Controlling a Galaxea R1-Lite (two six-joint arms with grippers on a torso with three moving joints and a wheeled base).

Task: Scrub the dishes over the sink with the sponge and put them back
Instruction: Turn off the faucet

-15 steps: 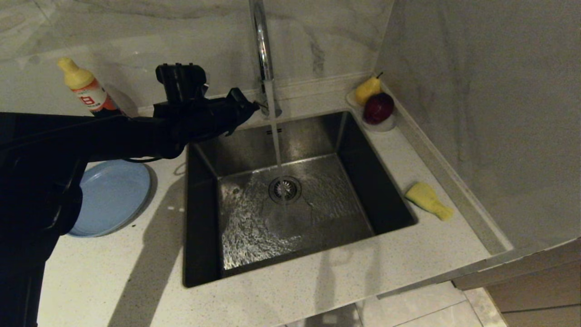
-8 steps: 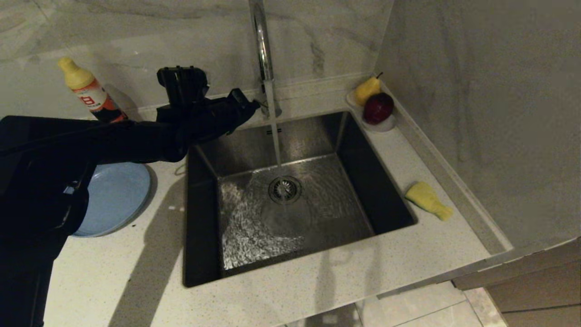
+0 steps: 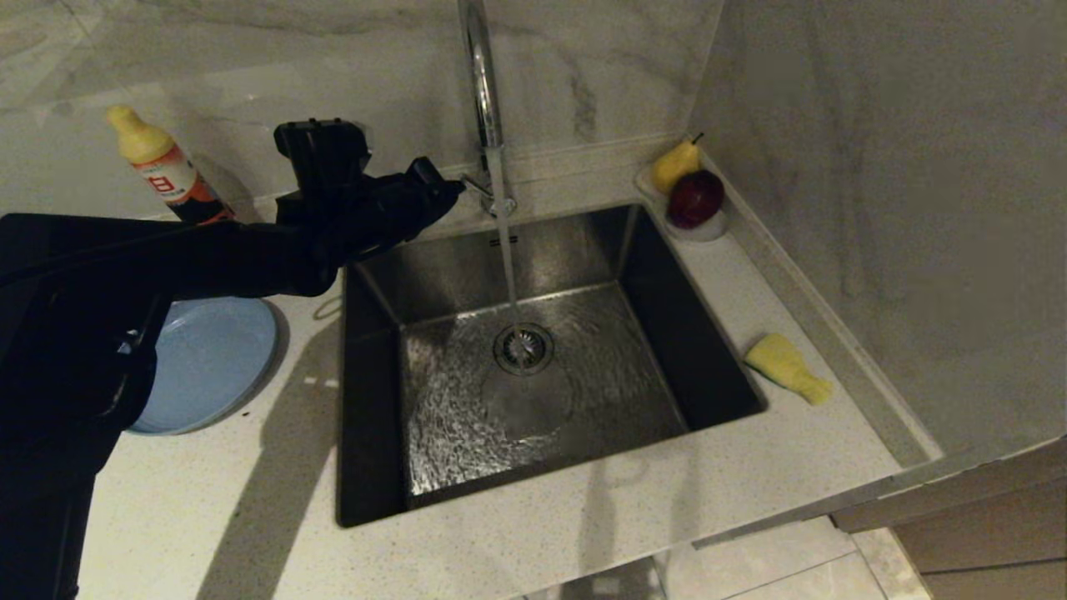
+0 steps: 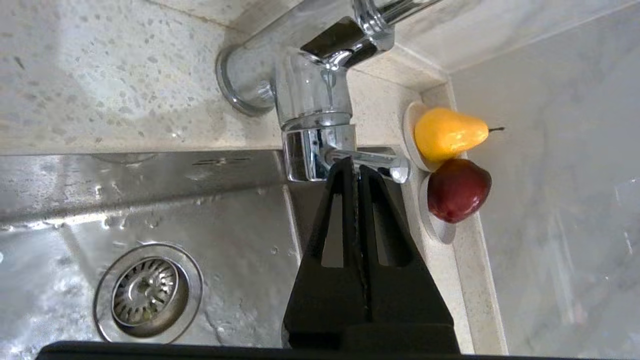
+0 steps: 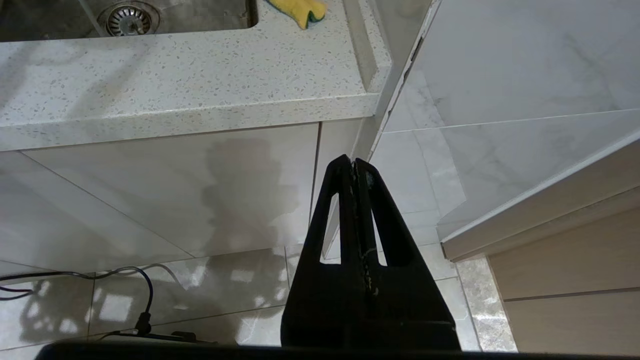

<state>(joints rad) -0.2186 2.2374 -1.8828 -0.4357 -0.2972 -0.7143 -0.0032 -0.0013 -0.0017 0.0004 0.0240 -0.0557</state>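
The steel sink (image 3: 371, 400) has water running from the chrome tap (image 3: 481, 83) onto its drain (image 3: 523, 347). My left gripper (image 3: 454, 190) is shut and empty, its tips right at the tap's small lever (image 4: 372, 161) by the tap base; in the left wrist view the gripper (image 4: 352, 167) points at that lever. A light-blue plate (image 3: 212, 358) lies on the counter left of the sink, partly under my left arm. The yellow sponge (image 3: 785, 367) lies on the counter right of the sink and also shows as the sponge (image 5: 300, 10) in the right wrist view. My right gripper (image 5: 353, 162) hangs shut below the counter edge, over the floor.
A yellow-capped detergent bottle (image 3: 160, 167) stands at the back left. A small dish with a pear (image 3: 673, 163) and a red apple (image 3: 694, 198) sits in the back right corner. A wall closes off the counter's right side. A cable (image 5: 140, 280) lies on the floor.
My left gripper has drawn back slightly to the left from the tap base, so the lever now shows. Water keeps running. The sponge and plate have not moved.
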